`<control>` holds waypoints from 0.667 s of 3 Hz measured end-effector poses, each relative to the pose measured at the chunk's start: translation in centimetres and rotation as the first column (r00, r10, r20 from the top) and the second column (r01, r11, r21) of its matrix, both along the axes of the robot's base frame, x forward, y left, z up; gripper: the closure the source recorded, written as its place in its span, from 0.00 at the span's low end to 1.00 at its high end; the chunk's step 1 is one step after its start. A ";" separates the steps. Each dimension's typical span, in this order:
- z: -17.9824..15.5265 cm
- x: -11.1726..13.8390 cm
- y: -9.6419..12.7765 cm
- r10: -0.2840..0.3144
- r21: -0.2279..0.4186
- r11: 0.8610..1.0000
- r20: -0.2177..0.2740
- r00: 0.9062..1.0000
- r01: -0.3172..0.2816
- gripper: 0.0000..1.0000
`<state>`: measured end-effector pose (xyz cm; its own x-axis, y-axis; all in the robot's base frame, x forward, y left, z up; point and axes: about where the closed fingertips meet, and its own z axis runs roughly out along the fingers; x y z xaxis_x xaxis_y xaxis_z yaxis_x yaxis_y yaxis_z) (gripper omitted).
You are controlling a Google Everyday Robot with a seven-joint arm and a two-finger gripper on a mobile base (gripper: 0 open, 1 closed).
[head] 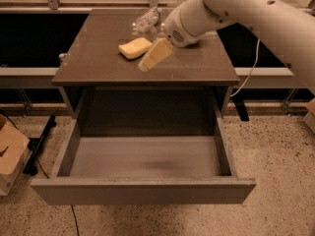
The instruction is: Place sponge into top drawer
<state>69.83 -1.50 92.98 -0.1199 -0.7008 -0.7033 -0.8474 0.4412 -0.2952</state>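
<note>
- One camera view, looking down on the cabinet from its front. My claw [148, 62] hangs over the worktop [93, 58], slanted down toward the sponge [133, 48], with its tip just beside it. I cannot tell whether the two touch.
- I cannot tell from this angle whether the claw is open or closed, because it reads as a single pale wedge. It carries nothing that I can see.
- The sponge lies flat on the worktop, toward the back, well apart from the drawer, so the pick is not yet done. I judge the claw's slant is meant to bring it onto the sponge from the side nearer my arm.
- A clear bottle [146, 19] lies just behind the sponge. It is close enough that a careless approach could knock it.
- The top drawer [147, 157] stands pulled out below the worktop's front edge. Its grey floor is bare, with nothing inside. Open like this, it looks ready to take a drop from above once the sponge has been lifted and carried forward.
</note>
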 end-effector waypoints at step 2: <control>-3.7 6.9 7.3 0.107 0.089 0.990 -0.019 0.994 -0.105 0.00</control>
<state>76.68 5.82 89.26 -0.0656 -0.6458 -0.7607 -0.8969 0.3723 -0.2387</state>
